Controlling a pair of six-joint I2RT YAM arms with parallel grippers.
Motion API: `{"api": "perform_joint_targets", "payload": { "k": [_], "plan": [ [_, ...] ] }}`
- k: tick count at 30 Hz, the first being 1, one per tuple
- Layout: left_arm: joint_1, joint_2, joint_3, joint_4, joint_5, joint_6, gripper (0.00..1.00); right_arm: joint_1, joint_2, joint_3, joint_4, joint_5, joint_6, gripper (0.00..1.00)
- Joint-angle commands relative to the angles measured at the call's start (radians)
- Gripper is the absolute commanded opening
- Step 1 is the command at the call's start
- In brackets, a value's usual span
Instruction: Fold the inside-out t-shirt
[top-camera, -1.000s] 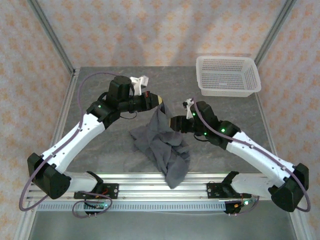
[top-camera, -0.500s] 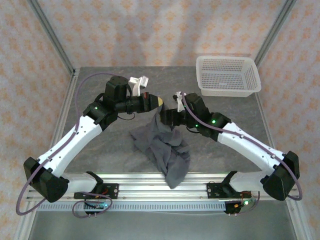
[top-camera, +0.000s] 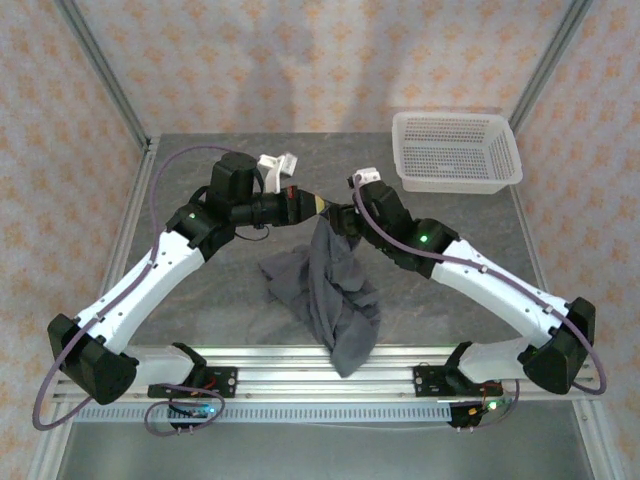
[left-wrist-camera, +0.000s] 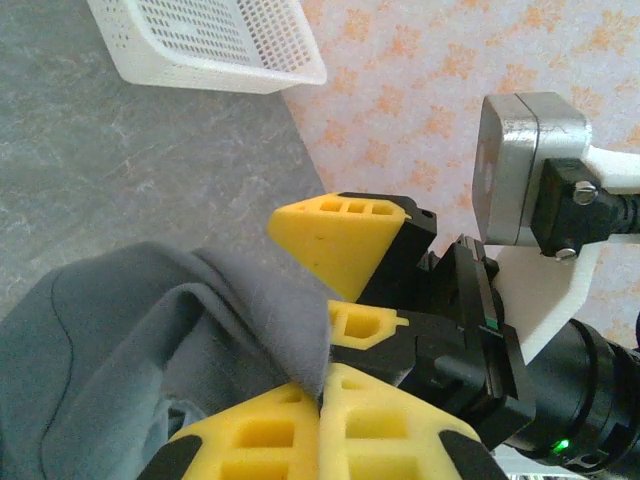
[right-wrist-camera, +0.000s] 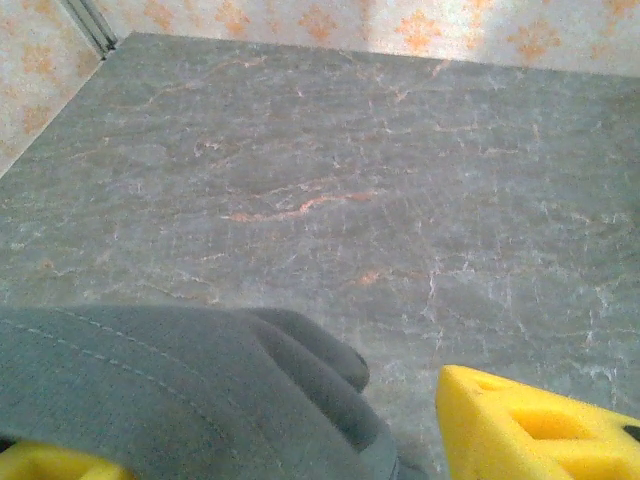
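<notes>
Left claw (left-wrist-camera: 320, 395) pinching t-shirt (top-camera: 325, 290) edge, held above surface (top-camera: 420, 320) centre; rest hangs, heaped toward 6 o'clock. Right claw (left-wrist-camera: 340, 295) at its 3 o'clock, spread astride same edge. We judge: seat fabric deep before closing, then draw claws apart under even tension

1. The t-shirt (top-camera: 330, 290) is soft, matt slate-grey cloth, wrinkly, with a fine fuzzy nap and a stitched seam visible up close.
2. The table (top-camera: 225, 300) has a smooth grey stone-look top with rusty veins and a faint sheen.
3. The basket (top-camera: 455, 150) is white plastic mesh, slightly glossy.
4. The fingers (left-wrist-camera: 340, 235) are matt yellow, slightly grainy moulded plastic with hollow cells.
5. The arms (top-camera: 150, 275) wear smooth, glossy white plastic shells; their joints are matt black.
6. The rail (top-camera: 290, 368) at the near edge is ribbed, brushed metal.
</notes>
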Motion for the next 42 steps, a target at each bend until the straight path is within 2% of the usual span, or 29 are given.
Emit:
{"api": "perform_joint_targets", "payload": {
  "k": [1, 3, 7, 14, 16, 18, 20, 22, 28, 30, 32, 33, 36, 38, 42],
  "plan": [
    [-0.001, 0.003, 0.018, -0.016, 0.001, 0.028, 0.0, -0.018, -0.065, -0.017, -0.069, -0.084, 0.106, 0.6],
    [0.0, 0.007, 0.018, -0.013, 0.001, 0.025, 0.0, -0.027, -0.094, -0.048, -0.059, -0.151, 0.148, 0.57],
    [0.0, 0.004, 0.007, 0.011, 0.006, 0.008, 0.0, -0.094, -0.14, -0.088, -0.124, -0.089, 0.192, 0.4],
    [-0.001, -0.01, 0.006, -0.012, -0.003, 0.027, 0.0, -0.135, -0.143, -0.154, -0.162, -0.066, 0.179, 0.39],
    [-0.001, -0.01, 0.003, -0.01, -0.005, 0.027, 0.0, -0.135, -0.15, -0.159, -0.159, -0.118, 0.172, 0.39],
    [0.0, -0.003, 0.005, -0.014, -0.005, 0.032, 0.0, -0.135, -0.18, -0.181, -0.094, -0.254, 0.164, 0.42],
    [0.0, 0.007, 0.011, -0.016, -0.004, 0.034, 0.0, -0.123, -0.221, -0.204, -0.016, -0.37, 0.177, 0.54],
    [0.0, 0.016, 0.013, -0.011, -0.004, 0.03, 0.0, -0.096, -0.25, -0.215, 0.028, -0.389, 0.172, 0.62],
    [-0.001, 0.035, 0.025, 0.024, -0.021, -0.004, 0.0, -0.035, -0.237, -0.257, 0.131, -0.349, 0.129, 0.69],
    [-0.001, 0.037, 0.034, 0.047, -0.011, -0.021, 0.0, -0.029, -0.198, -0.261, 0.133, -0.28, 0.114, 0.69],
    [-0.001, 0.034, 0.049, 0.041, -0.03, -0.019, 0.0, -0.028, -0.149, -0.263, 0.093, -0.157, 0.112, 0.68],
    [-0.001, 0.033, 0.054, 0.029, -0.042, -0.014, 0.0, -0.028, -0.128, -0.26, 0.077, -0.141, 0.104, 0.68],
    [0.0, 0.028, 0.069, -0.003, -0.084, 0.001, 0.0, -0.028, -0.072, -0.267, 0.066, -0.204, 0.089, 0.65],
    [0.001, 0.033, 0.079, -0.022, -0.121, 0.006, 0.0, -0.028, -0.059, -0.283, 0.048, -0.187, 0.089, 0.58],
    [0.001, 0.044, 0.096, -0.021, -0.152, 0.003, 0.0, -0.041, -0.073, -0.337, -0.06, 0.021, 0.151, 0.55]
  ]
}}
